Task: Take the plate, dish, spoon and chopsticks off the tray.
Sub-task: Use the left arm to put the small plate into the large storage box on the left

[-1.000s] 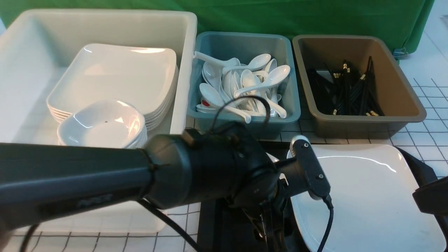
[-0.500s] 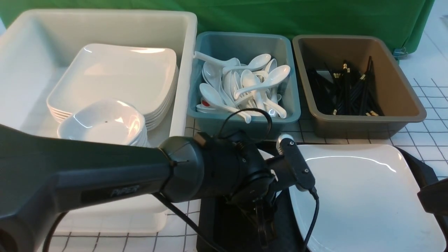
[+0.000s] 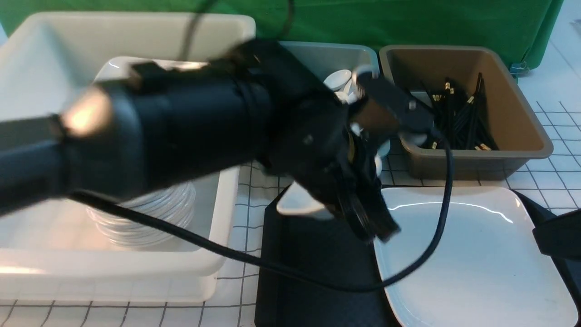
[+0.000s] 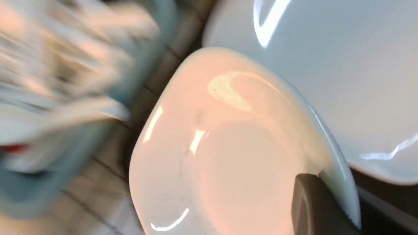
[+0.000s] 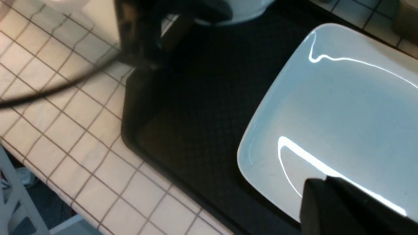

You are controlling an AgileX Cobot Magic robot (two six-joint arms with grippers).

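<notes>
Raised since earlier, the left tool apparently pinches the dish's rim.

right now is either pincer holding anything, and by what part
The left pincer holds the small white dish by its rim, one finger inside, one outside. The right pincer shows nothing in its grasp.

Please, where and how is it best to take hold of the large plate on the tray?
Probably best to pinch the raised rim of the plate on its left edge, from above: it lies flat and shallow, and there the tray shows bare floor, leaving room for a fingertip.
</notes>
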